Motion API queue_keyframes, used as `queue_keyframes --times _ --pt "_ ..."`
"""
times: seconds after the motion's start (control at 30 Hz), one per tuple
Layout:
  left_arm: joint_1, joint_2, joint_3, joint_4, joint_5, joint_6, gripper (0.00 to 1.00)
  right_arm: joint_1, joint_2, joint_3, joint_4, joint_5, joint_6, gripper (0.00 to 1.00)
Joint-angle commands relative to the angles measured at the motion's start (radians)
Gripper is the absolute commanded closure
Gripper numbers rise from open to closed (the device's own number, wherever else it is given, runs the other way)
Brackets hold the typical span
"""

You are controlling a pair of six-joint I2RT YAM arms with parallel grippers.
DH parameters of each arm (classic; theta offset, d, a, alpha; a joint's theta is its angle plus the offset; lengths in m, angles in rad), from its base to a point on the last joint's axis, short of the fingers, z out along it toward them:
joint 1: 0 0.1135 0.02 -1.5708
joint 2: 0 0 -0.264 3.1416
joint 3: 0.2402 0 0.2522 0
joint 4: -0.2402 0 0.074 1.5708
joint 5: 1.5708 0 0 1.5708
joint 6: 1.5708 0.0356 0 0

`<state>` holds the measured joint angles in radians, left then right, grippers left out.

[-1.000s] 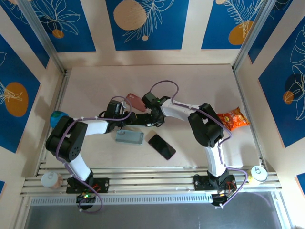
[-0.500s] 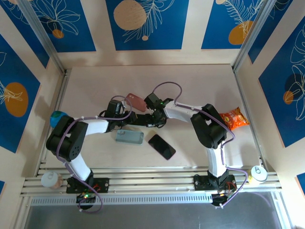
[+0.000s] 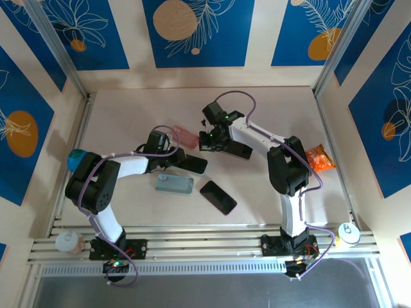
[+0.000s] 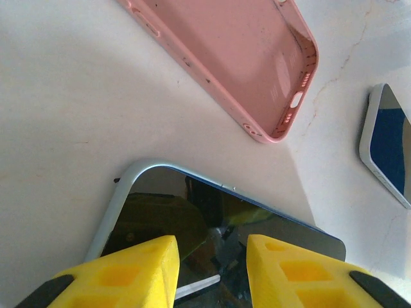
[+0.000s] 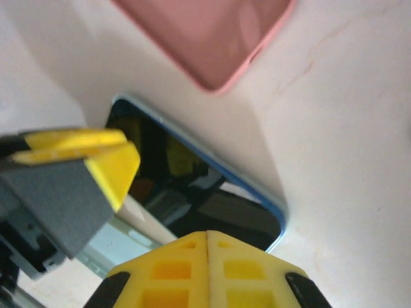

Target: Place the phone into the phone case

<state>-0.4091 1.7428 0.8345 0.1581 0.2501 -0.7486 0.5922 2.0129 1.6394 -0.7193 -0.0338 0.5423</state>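
Note:
A black phone (image 3: 196, 165) with a blue rim lies at the table's middle, its screen mirroring my arms (image 4: 257, 218) (image 5: 192, 186). My left gripper (image 3: 180, 158) (image 4: 212, 256) stands over its near end, fingers parted with screen showing between them. I cannot tell whether they press on it. One left finger (image 5: 112, 167) shows in the right wrist view. An empty pink phone case (image 3: 184, 136) (image 4: 237, 58) (image 5: 205, 32) lies just beyond the phone, open side up. My right gripper (image 3: 209, 142) (image 5: 207, 239) hovers shut and empty above the phone's far end.
A light blue case (image 3: 174, 184) (image 5: 115, 247) lies just in front of the phone. A second black phone (image 3: 218, 197) (image 4: 388, 147) is to its right. An orange snack packet (image 3: 316, 158) sits at the right, a blue object (image 3: 77, 157) at the left wall, a can (image 3: 347, 232) on the front rails.
My right gripper has pulled back from the left gripper, up and toward the back, uncovering the black phone. The left gripper has stayed on the phone's near end.

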Motion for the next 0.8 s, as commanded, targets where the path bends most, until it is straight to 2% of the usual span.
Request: queue_keyframes --times 0.0,0.43,0.77 --pt "-0.001 -0.016 0.005 -0.075 -0.056 0.026 0.64 0.011 0.057 0.011 -0.06 0.009 -0.053 1.0" --pt "0.0 -0.005 -0.011 -0.055 -0.057 0.018 0.64 0.021 0.055 -0.115 -0.043 0.048 -0.06 1.0" --pt "-0.001 0.0 -0.026 -0.044 -0.055 0.014 0.64 0.026 0.097 -0.099 -0.043 0.061 -0.07 1.0"
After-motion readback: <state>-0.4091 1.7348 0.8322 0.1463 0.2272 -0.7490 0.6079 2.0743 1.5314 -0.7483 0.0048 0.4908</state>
